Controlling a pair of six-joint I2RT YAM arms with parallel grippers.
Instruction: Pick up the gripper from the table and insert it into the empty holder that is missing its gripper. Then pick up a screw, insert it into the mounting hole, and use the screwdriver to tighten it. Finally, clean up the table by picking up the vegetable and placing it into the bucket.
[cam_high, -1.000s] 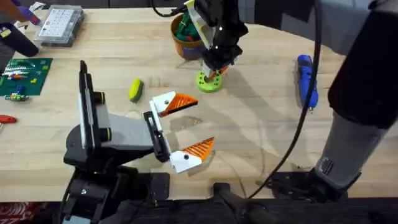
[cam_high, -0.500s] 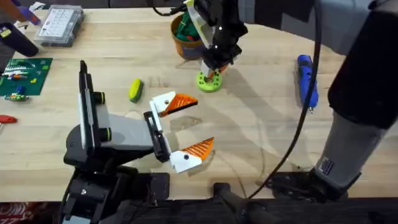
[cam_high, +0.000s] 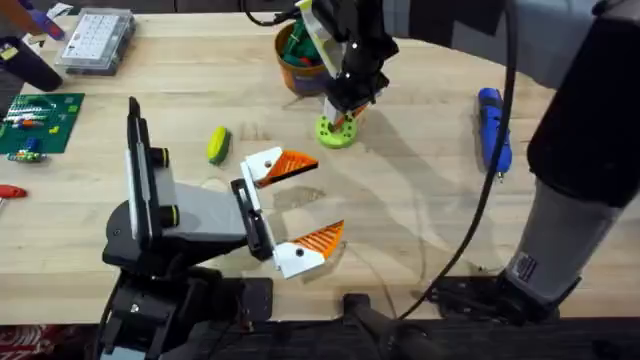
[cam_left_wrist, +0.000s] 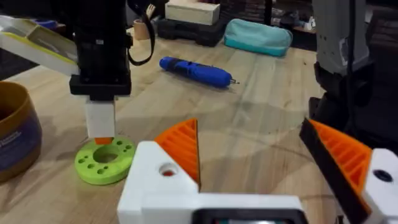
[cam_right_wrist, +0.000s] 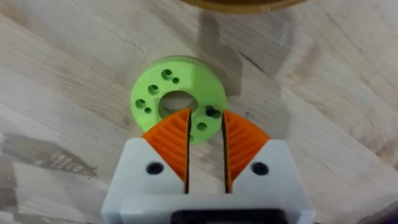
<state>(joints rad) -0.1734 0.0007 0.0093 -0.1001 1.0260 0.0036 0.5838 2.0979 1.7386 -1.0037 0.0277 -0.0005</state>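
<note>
The lime-green holder (cam_high: 335, 133) lies flat just in front of the orange-brown bucket (cam_high: 298, 55). My right gripper (cam_high: 345, 110) points straight down at it, its tips on or just above the disc by its central hole. The orange pads (cam_right_wrist: 171, 140) stand a narrow gap apart and I see nothing between them. The left wrist view shows the same gripper (cam_left_wrist: 99, 138) against the holder (cam_left_wrist: 104, 160). My left gripper (cam_high: 328, 195) rests wide open and holds nothing, nearer me. The yellow-green vegetable (cam_high: 218, 143) lies left of the holder. The blue screwdriver (cam_high: 493, 128) lies far right.
A clear parts box (cam_high: 95, 40) and a green circuit board (cam_high: 40, 120) sit at the far left. The bucket holds green and yellow items. A teal pouch (cam_left_wrist: 258, 34) and dark cases lie beyond the screwdriver (cam_left_wrist: 196, 70). Bare wood lies between the holder and the screwdriver.
The right gripper has edged very slightly away from me over the holder. The left arm and the loose objects have not moved.
</note>
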